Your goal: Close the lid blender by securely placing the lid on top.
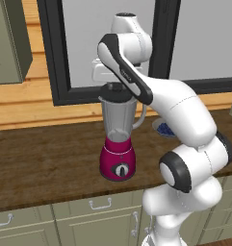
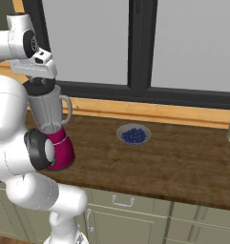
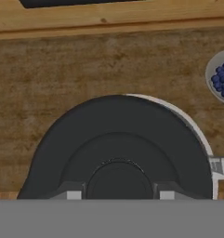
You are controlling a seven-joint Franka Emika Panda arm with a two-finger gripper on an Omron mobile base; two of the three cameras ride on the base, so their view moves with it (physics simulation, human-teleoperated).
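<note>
Countertop scene, one moment. I count one blender (image 1: 118, 144), standing upright on the wooden counter (image 1: 45, 163) with its magenta base toward the front edge, and one black lid (image 3: 118, 148), which sits over the jar's mouth, slightly off-centre in the hand view, where a sliver of the rim shows at one side. My single gripper (image 3: 119, 194) is directly above, its two fingers closed on the lid's central knob. One bowl of blueberries (image 2: 133, 135) rests on the counter well apart from the blender, nearer the window (image 2: 135, 43).
</note>
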